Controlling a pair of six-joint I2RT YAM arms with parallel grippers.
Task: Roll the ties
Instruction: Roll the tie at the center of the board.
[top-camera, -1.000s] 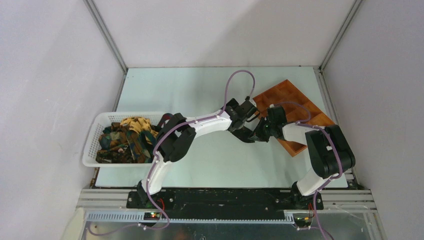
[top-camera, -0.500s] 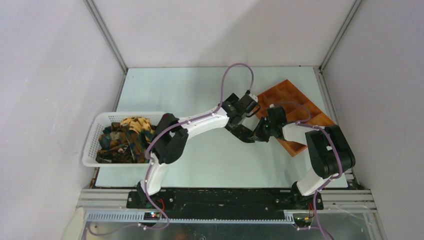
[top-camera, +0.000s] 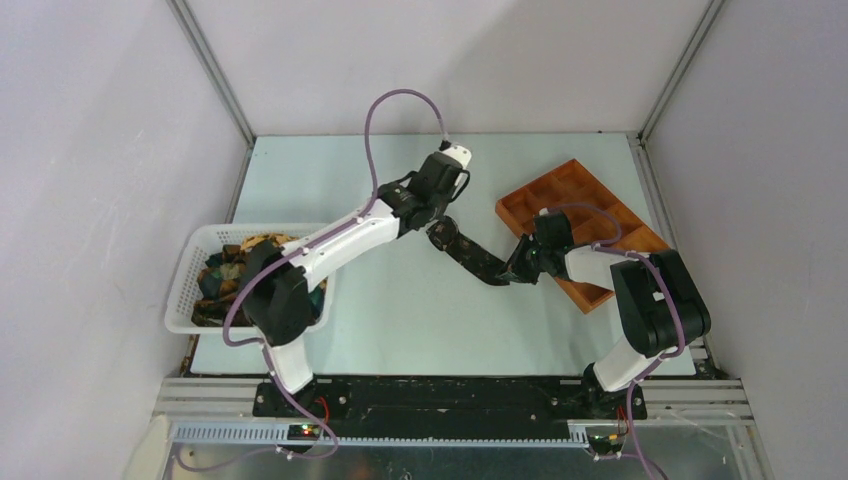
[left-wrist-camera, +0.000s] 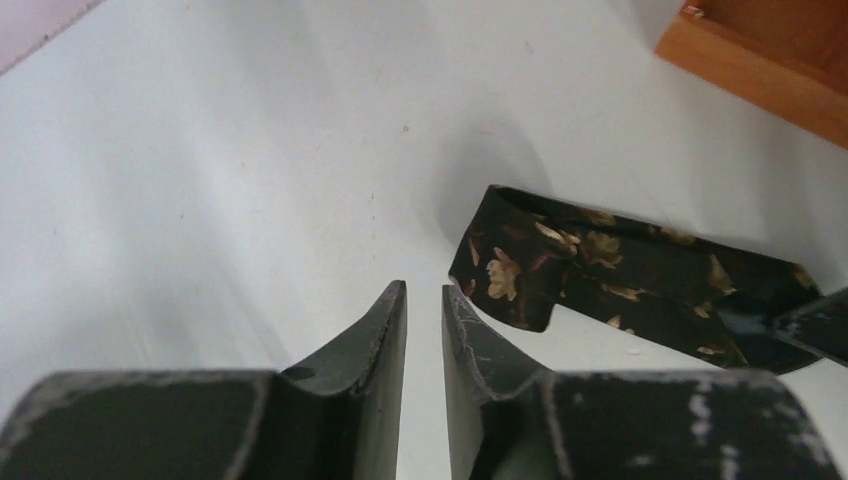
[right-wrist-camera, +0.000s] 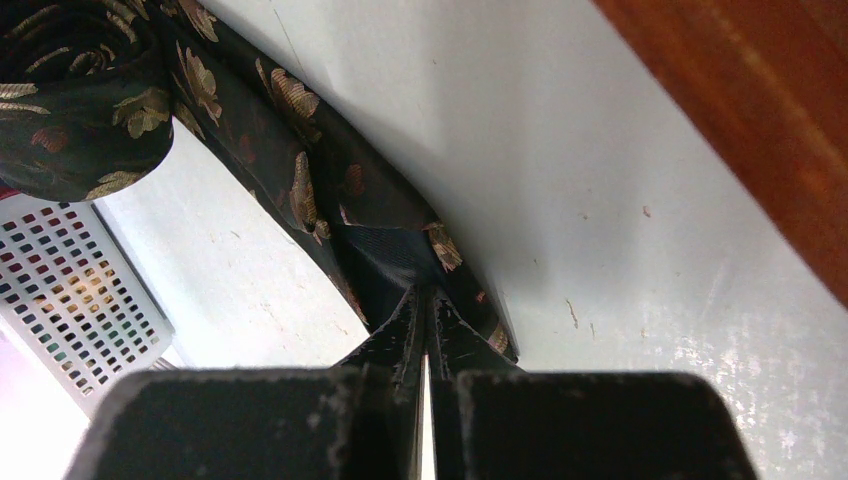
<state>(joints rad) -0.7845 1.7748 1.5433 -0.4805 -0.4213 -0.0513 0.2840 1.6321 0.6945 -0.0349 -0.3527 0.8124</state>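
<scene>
One dark leafy-print tie (top-camera: 470, 256) lies stretched on the pale table, running from a folded end (left-wrist-camera: 510, 265) toward the tray. My right gripper (top-camera: 520, 268) is shut on its near end, and the cloth is pinched between the fingertips in the right wrist view (right-wrist-camera: 425, 292). My left gripper (top-camera: 434, 212) hovers just behind the folded far end. Its jaws (left-wrist-camera: 423, 288) stand a narrow gap apart, with only bare table between them. More ties (top-camera: 250, 275) are heaped in the basket.
A white mesh basket (top-camera: 190, 270) stands at the left edge of the table, and its wall also shows in the right wrist view (right-wrist-camera: 70, 290). An orange compartment tray (top-camera: 590, 210) lies at the right, just behind my right gripper. White walls close in the table.
My left arm has risen well above the table, staying near the tie's far end. Its jaws have narrowed. The right gripper has kept still.
</scene>
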